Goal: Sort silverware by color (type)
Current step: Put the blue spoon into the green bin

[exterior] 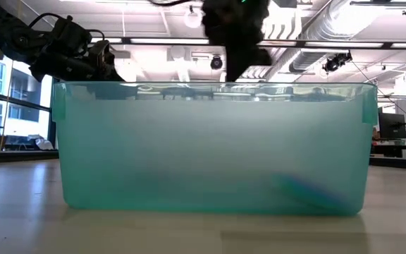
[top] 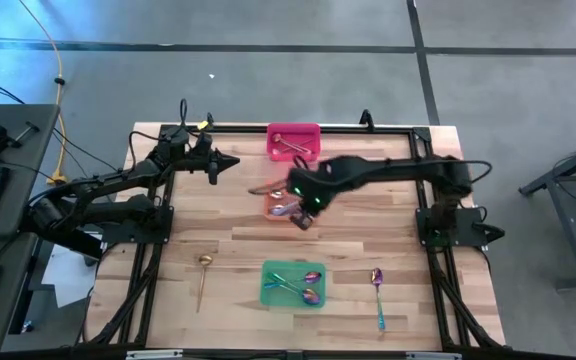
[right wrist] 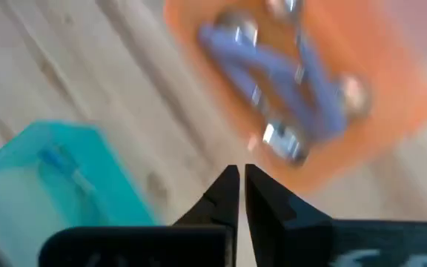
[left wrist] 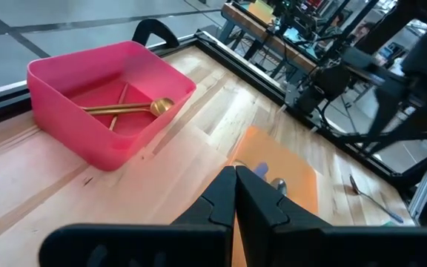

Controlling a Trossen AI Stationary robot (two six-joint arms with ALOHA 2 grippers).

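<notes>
Hovering just past the orange plastic bin (top: 280, 207) of silver spoons, the right gripper (right wrist: 237, 180) is closed and empty. Remaining: an iridescent purple-teal metal spoon (top: 377, 290) well beyond it, and a gold metal spoon (top: 204, 272) farther off. Both look light, stiff, slippery; pinch mid-handle.

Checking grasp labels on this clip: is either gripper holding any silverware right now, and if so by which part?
Nothing is held. The right gripper is shut and empty above the orange bin; the left gripper is shut and empty near the pink bin.
</notes>
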